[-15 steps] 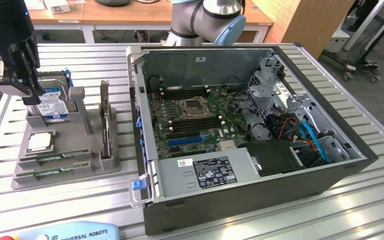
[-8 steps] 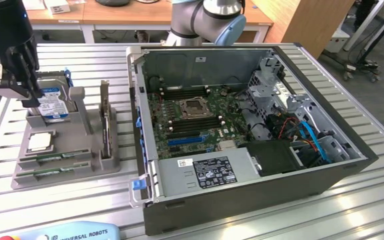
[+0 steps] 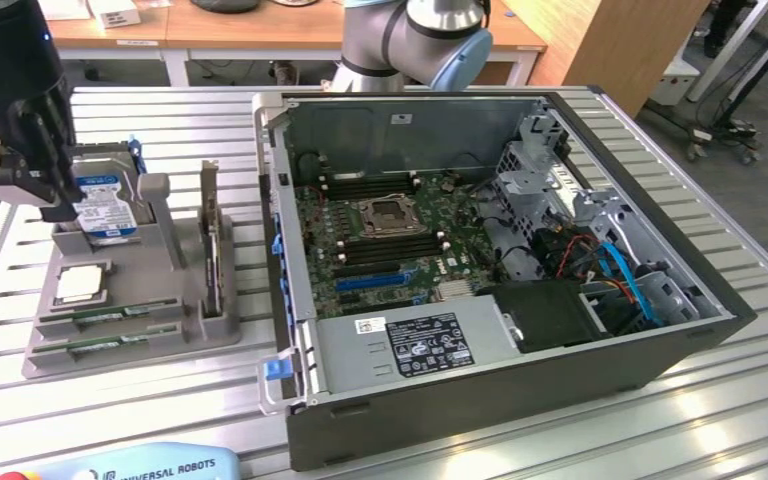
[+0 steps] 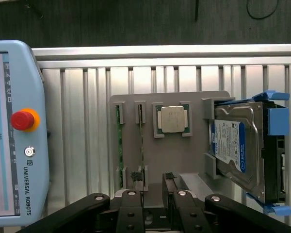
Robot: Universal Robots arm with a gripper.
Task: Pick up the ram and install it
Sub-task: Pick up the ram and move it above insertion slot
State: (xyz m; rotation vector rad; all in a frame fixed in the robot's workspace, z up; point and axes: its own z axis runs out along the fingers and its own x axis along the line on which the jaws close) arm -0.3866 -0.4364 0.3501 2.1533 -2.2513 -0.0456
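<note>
Two ram sticks lie on edge in slots at the front of a grey holder (image 3: 157, 335): one ram (image 3: 108, 316) behind, the other ram (image 3: 101, 344) in front. In the wrist view they appear as thin green edges, one ram (image 4: 141, 141) and a second ram (image 4: 120, 145). My gripper (image 3: 48, 205) hangs above the holder's far end, near the hard drive, well above the sticks. Its jaws stand open with nothing between them, the gripper (image 4: 153, 178) hovering over the holder's edge. The open computer case (image 3: 624, 360) shows the motherboard (image 3: 384, 235) with long dark memory slots (image 3: 387, 250).
The holder also carries a silver processor (image 4: 170, 119) and an upright hard drive (image 4: 233, 145) with a blue label. A teach pendant (image 4: 14, 131) with a red stop button lies near the table's front edge. The case walls rise at the exterior view's right of the holder.
</note>
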